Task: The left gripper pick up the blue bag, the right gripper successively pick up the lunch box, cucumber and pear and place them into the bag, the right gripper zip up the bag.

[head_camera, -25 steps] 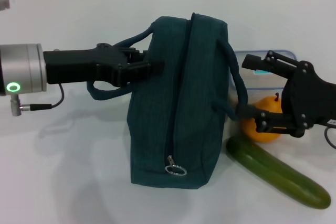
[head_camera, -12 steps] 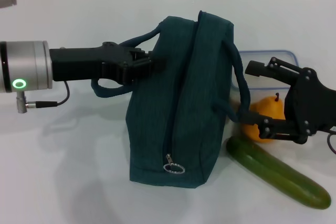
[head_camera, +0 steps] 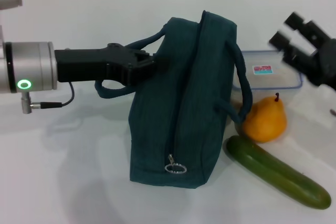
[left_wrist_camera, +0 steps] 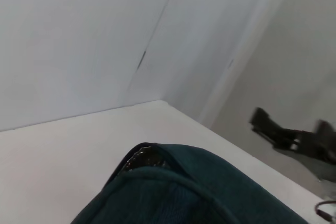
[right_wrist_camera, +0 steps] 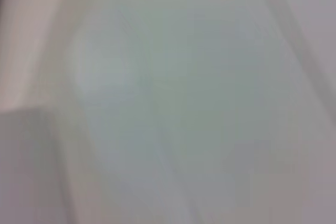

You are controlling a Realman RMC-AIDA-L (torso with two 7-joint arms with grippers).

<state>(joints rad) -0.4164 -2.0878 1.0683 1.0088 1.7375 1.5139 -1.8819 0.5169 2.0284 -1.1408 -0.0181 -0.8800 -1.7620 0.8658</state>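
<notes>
The blue bag (head_camera: 184, 108) stands upright on the white table with its zipper open and the ring pull (head_camera: 176, 169) at the near end. My left gripper (head_camera: 148, 66) reaches in from the left and is shut on the bag's left side. The bag's teal fabric (left_wrist_camera: 178, 192) fills the bottom of the left wrist view. To the right of the bag lie the pear (head_camera: 265, 120), the cucumber (head_camera: 278, 174) in front of it, and the lunch box (head_camera: 270, 74) behind it. My right gripper (head_camera: 286, 31) hangs open above the lunch box, holding nothing, and also shows far off as the right gripper (left_wrist_camera: 289, 134).
The table (head_camera: 68, 171) is white with a pale wall behind it. A thin cable (head_camera: 52, 103) hangs from my left wrist. The right wrist view shows only a blurred pale surface.
My right gripper has lifted from beside the pear and the bag's right handle, up and to the right. The left gripper and the bag shifted slightly right.
</notes>
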